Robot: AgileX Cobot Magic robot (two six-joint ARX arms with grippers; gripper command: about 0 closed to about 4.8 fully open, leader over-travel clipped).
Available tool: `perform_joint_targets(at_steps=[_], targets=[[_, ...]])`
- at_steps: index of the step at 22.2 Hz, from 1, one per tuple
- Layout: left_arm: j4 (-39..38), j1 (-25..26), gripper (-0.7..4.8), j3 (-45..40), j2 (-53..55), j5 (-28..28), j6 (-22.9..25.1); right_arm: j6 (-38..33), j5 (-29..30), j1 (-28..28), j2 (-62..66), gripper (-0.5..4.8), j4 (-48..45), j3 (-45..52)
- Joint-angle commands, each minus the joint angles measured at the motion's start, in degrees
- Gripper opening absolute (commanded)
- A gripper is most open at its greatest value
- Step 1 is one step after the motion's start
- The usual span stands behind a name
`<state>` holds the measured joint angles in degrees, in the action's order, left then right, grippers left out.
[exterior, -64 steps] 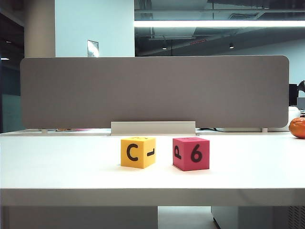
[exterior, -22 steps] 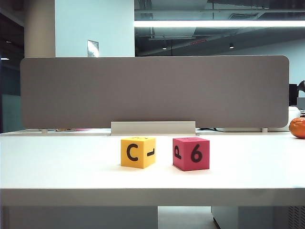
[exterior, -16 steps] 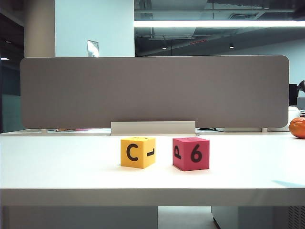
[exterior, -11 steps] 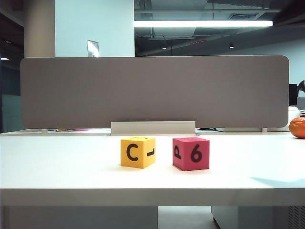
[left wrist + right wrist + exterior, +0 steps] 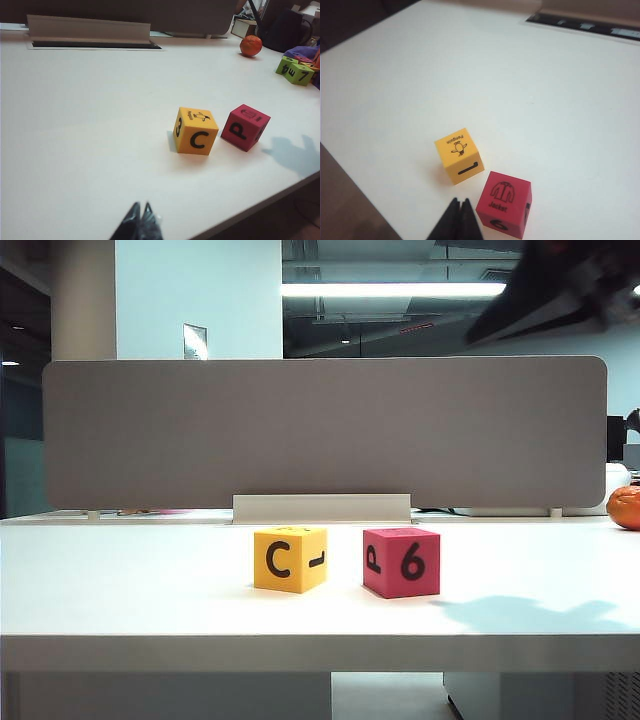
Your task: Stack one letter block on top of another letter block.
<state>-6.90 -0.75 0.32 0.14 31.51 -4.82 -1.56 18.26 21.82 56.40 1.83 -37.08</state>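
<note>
The red-pink letter block (image 5: 401,562), marked "P" and "6", stands on the white table just right of the yellow letter block (image 5: 290,559), marked "C" and "L"; a small gap separates them. My right gripper (image 5: 460,201) is shut and empty, hovering above the table well above and to the right of the red-pink block (image 5: 505,202) and the yellow block (image 5: 459,155). In the exterior view the right arm (image 5: 560,290) is a dark blur high at the upper right. My left gripper (image 5: 141,206) is shut and empty, well short of the yellow block (image 5: 196,131) and the red-pink block (image 5: 245,127).
A grey partition panel (image 5: 320,430) closes the back of the table, with a cable slot (image 5: 90,44) at its foot. An orange fruit (image 5: 624,507) sits at the far right. Green letter blocks (image 5: 295,70) lie beyond it. The table's front edge (image 5: 320,650) runs close to the blocks.
The right arm has swung into the exterior view at the upper right, and its shadow has spread over the table right of the red-pink block. Both blocks stay put.
</note>
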Motion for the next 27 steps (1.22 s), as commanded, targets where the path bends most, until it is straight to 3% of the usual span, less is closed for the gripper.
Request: perform_joint_targets(at_steps=[1, 6, 9, 14, 16, 18, 21, 27], targets=[[-0.33, 0.09, -0.06, 0.2, 0.09, 0.2, -0.15, 2.12, -3.41, 3.45, 4.28, 0.0, -0.77, -2.71], [-0.33, 0.09, -0.06, 0.2, 0.09, 0.2, -0.13, 2.34, -7.8, 7.19, 13.42, 0.04, 0.11, -7.34], [-0.33, 0.09, -0.06, 0.2, 0.09, 0.2, -0.13, 5.25, -11.69, 8.98, 20.81, 1.1, 7.32, -13.35], [-0.33, 0.09, -0.06, 0.2, 0.09, 0.22, -0.15, 6.43, -14.8, 9.7, 27.04, 1.4, 15.39, -20.09], [-0.31, 0.09, -0.06, 0.2, 0.09, 0.22, -0.13, 6.32, -14.8, 9.79, 28.87, 2.17, 16.74, -22.14], [-0.31, 0.09, -0.06, 0.2, 0.09, 0.22, -0.15, 6.29, -15.47, 9.79, 30.1, 3.3, 17.75, -23.63], [-0.31, 0.09, -0.06, 0.2, 0.09, 0.22, -0.15, 6.29, -15.91, 10.1, 31.41, 4.32, 18.73, -25.07], [-0.26, 0.09, -0.06, 0.22, 0.09, 0.22, -0.15, 6.08, -15.85, 10.14, 34.07, 4.79, 19.5, -26.03]])
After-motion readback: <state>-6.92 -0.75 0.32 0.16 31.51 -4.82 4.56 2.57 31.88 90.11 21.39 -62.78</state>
